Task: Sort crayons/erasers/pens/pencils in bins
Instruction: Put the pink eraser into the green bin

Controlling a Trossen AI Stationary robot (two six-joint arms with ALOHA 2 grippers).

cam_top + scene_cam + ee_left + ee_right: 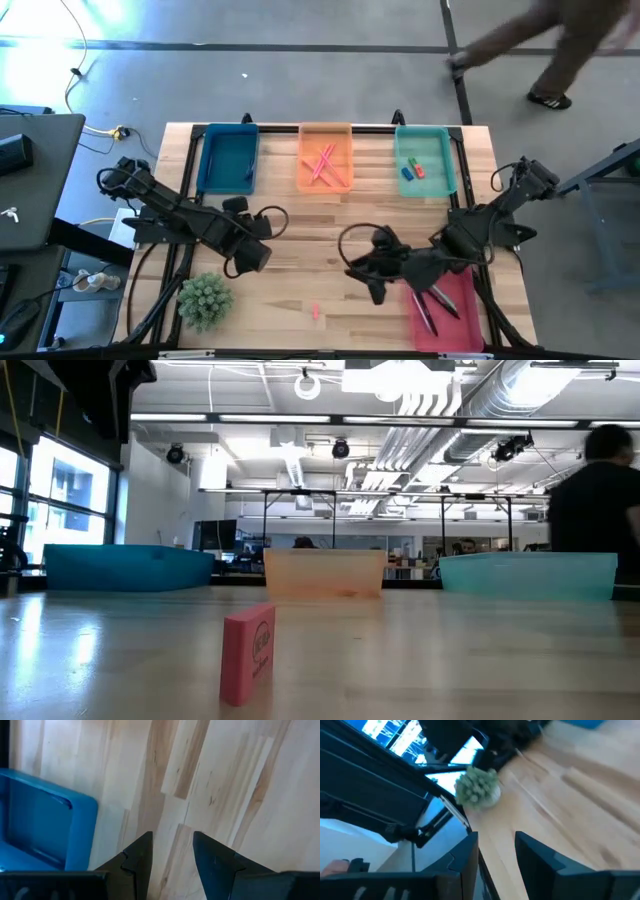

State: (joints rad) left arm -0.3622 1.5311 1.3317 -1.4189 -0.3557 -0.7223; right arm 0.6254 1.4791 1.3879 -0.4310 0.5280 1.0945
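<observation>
Last loose item: small salmon-pink rectangular eraser block (pixel 315 312), standing on edge on bare wood near front of light wooden table (pixel 330 230), well apart from all bins. Printed face, soft matte look in low view.

Right gripper (pixel 375 283) nearest, beside red-pink shallow plastic tray (pixel 455 325) holding dark pens (pixel 430 308); jaws part-open, empty. Left gripper (pixel 252 255) waits mid-table, jaws part-open, empty.

Judgement: approach from above, straddle block's thin faces, close gently so it doesn't topple. Destination likely teal-green shallow tray (pixel 445 150) with small coloured erasers (pixel 412 168).
</observation>
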